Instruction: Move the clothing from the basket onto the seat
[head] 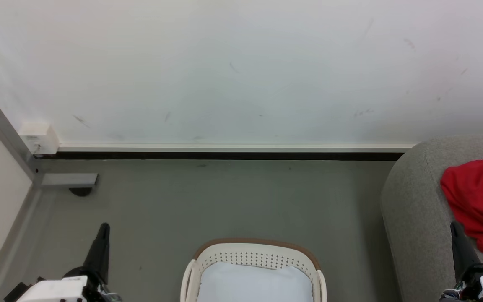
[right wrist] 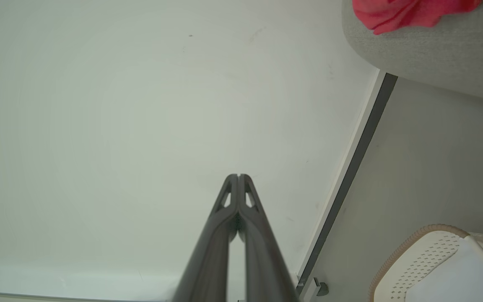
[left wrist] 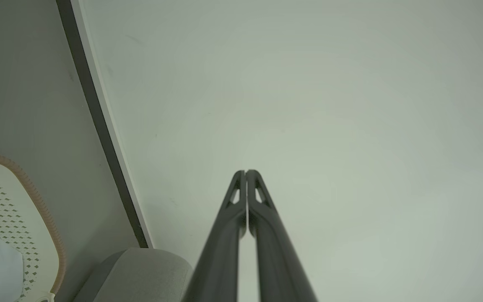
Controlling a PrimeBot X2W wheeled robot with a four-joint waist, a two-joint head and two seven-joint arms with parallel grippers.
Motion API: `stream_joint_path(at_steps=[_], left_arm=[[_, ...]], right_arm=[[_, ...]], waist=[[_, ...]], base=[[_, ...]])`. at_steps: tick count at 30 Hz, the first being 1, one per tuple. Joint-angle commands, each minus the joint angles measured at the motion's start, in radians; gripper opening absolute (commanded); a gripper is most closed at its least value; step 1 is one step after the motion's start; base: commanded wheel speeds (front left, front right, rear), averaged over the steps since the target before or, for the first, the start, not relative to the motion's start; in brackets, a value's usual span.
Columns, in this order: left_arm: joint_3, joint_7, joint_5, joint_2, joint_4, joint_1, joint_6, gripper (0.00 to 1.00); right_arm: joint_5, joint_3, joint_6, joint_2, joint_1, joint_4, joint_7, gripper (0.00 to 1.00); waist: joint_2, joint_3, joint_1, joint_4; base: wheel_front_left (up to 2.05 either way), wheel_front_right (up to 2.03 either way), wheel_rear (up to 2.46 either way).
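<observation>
The red clothing [head: 480, 201] lies in a bunch on the light grey seat [head: 413, 209] at the right edge of the head view; the right wrist view shows the clothing [right wrist: 405, 12] on the seat [right wrist: 434, 54] too. The cream basket [head: 254, 256] with a brown rim stands on the floor at bottom centre, with a pale white sheet [head: 254, 283] inside it. My left gripper [head: 104, 226] is shut and empty at lower left, apart from the basket. My right gripper [head: 454, 225] is shut and empty beside the seat's front, just below the clothing.
A white wall with a dark skirting strip [head: 224, 155] runs across the back. A grey metal post and foot [head: 67, 180] and a white box [head: 40, 137] stand at the left corner. Grey floor [head: 224, 201] lies between basket and wall.
</observation>
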Motion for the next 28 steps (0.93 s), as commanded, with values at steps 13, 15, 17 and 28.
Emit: stream_joint_path(at_steps=[13,15,17,28], left_arm=[[0.003,0.005,-0.013,0.002,0.001,-0.007,0.001,0.00],[0.003,0.005,-0.013,0.002,0.001,-0.007,0.001,0.00],[0.003,0.005,-0.013,0.002,0.001,-0.007,0.001,0.00],[0.003,0.005,-0.013,0.002,0.001,-0.007,0.001,0.00]], right_arm=[[-0.012,-0.005,-0.002,0.001,-0.010,-0.001,0.005,0.00],[-0.012,-0.005,-0.002,0.002,-0.010,-0.001,0.005,0.00],[-0.012,-0.006,-0.002,0.002,-0.010,-0.001,0.006,0.00],[-0.013,-0.008,-0.002,0.004,-0.010,0.000,0.008,0.00]], waist=[[-0.0001,0.000,0.0000,0.000],[-0.0001,0.000,0.0000,0.000],[-0.0001,0.000,0.0000,0.000],[-0.0001,0.000,0.0000,0.000]], base=[[0.00,0.00,0.00],[0.00,0.00,0.00],[0.00,0.00,0.00],[0.00,0.00,0.00]])
